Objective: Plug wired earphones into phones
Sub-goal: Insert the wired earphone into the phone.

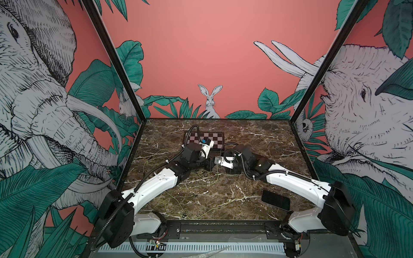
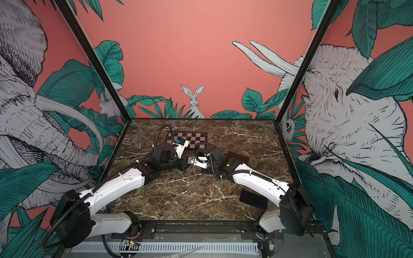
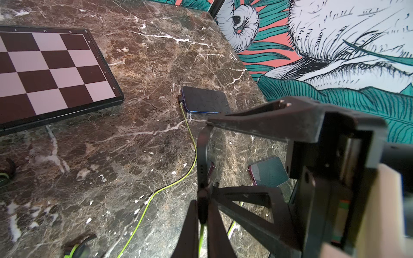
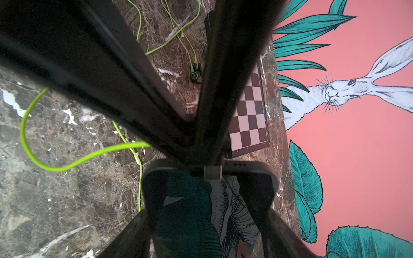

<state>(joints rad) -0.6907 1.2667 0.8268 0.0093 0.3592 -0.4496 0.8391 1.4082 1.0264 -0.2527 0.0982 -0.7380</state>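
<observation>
My left gripper (image 3: 203, 201) is shut on the dark plug of a yellow-green earphone cord (image 3: 201, 239). The plug tip sits against the end edge of a black phone (image 3: 202, 156), which stands on its side off the table. My right gripper (image 4: 205, 189) is shut on that phone (image 4: 190, 212), one finger on each long side. A second phone (image 3: 204, 99) lies flat beyond, with a green cord (image 3: 192, 143) plugged into its end. A third phone (image 1: 275, 199) lies flat near the right arm's base. More earphone cords (image 1: 178, 201) are strewn over the marble.
A checkerboard plate (image 1: 204, 139) lies at the back of the table, just behind both wrists. Loose earbuds (image 4: 194, 73) rest on the marble next to it. Black posts and printed walls close in the table's sides.
</observation>
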